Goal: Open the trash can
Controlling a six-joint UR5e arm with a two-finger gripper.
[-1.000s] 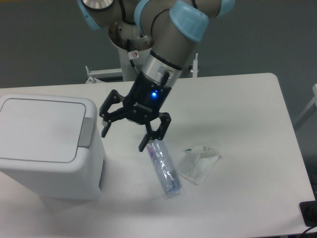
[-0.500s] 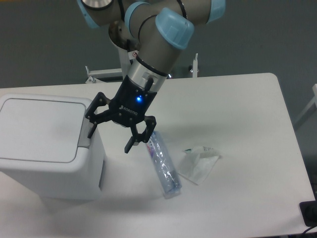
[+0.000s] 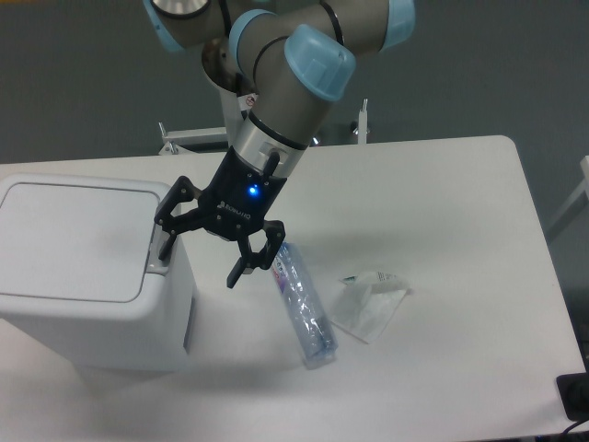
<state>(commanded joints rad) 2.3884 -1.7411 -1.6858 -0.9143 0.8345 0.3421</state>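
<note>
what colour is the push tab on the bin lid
Grey, on the large boxy white plastic trash can, seen in the fixed camera view.

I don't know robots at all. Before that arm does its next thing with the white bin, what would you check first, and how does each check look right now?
1. Lid shut, so there is something to open: ok. The trash can has its lid lying flat.
2. Grey tab reachable: ok. It sits on the lid's right edge, partly behind a finger.
3. Gripper empty: ok. The fingers are spread with nothing between them.
4. Finger lined up on the tab: cannot tell. One fingertip overlaps it in this view, but height and contact are unclear.
5. Clutter out of the way: ok. The plastic tube and the wrapper lie on the table, right of the bin.
</note>
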